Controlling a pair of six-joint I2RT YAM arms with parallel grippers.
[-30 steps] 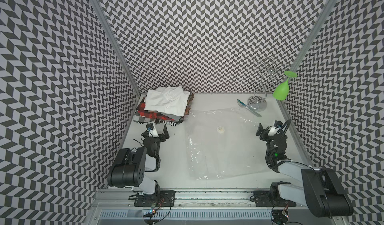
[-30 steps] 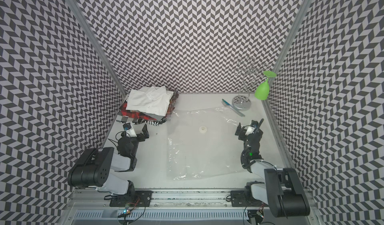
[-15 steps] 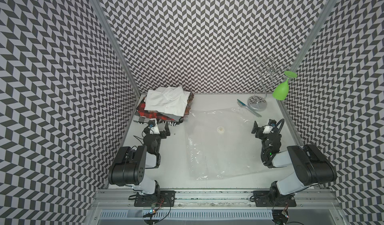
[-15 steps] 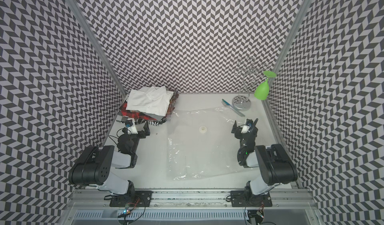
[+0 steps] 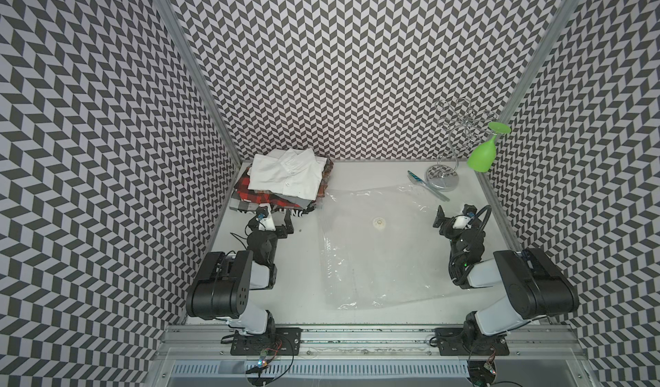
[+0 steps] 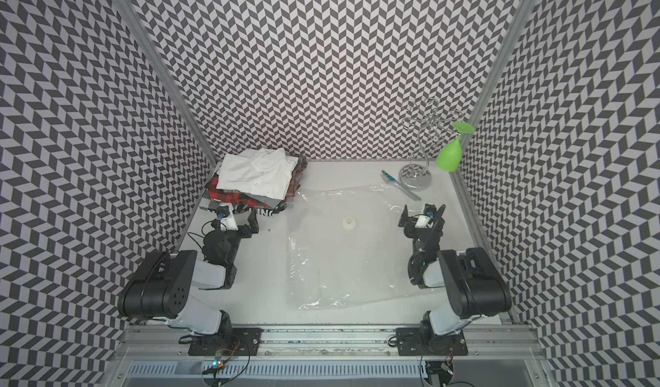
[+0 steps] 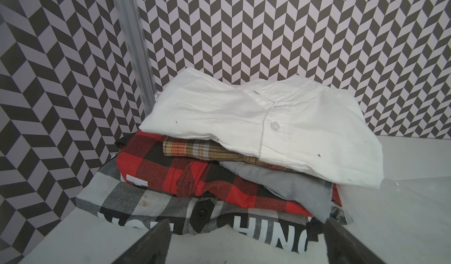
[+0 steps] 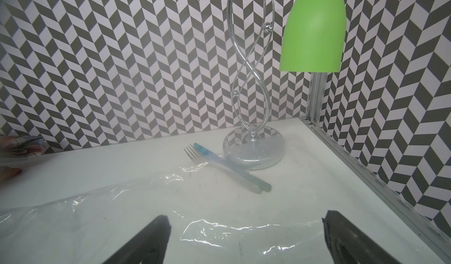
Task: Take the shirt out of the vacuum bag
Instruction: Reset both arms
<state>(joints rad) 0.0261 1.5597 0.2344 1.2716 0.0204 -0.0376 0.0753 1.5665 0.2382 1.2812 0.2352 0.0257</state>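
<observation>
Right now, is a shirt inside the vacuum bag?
No, the vacuum bag lies flat and empty; the white shirt tops a nearby stack.

One vacuum bag (image 5: pixel 375 253), five shirts (image 7: pixel 244 114), two utensils (image 8: pixel 220 161), one glass (image 8: pixel 313 31), one rack (image 8: pixel 253 150)

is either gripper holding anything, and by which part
Nothing is held: the left gripper and right gripper both show open, empty jaws; the vacuum bag lies ungripped.

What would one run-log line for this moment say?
left gripper: open, empty | right gripper: open, empty | vacuum bag: flat, looks empty | white shirt: atop clothes pile, outside bag
</observation>
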